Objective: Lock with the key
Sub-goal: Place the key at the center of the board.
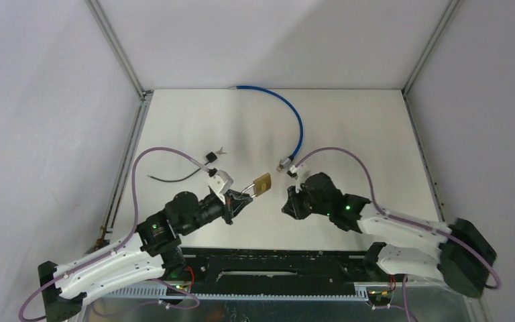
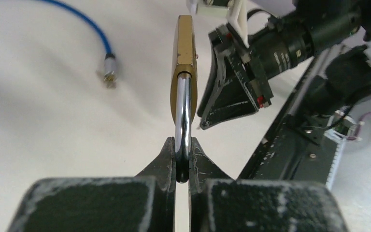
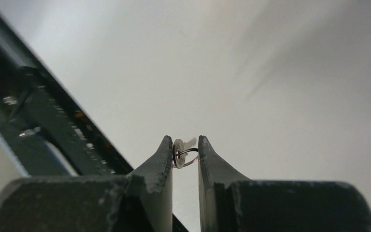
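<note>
**Left and right claws, near to far.** My left claw [image 2: 182, 145], jaws almost fully closed, pinches the steel shackle [image 2: 183, 106] of a brass padlock [image 2: 185, 43], whose body points away from me, raised off the tabletop [image 1: 349, 134]. My right claw [image 3: 184, 141], jaws narrowly parted, grips a small silver key [image 3: 178, 151] on its ring [image 3: 191, 155], near the padlock but apart from it. Beyond both, a blue cable [image 1: 296, 121] curves across the tabletop, its metal plug [image 1: 283, 163] lying near my right claw.

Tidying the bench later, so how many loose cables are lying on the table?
2. A blue cable curves from the back edge toward the middle; a thin dark cable lies on the left side. None seems hidden, though the arms cover some surface.
</note>
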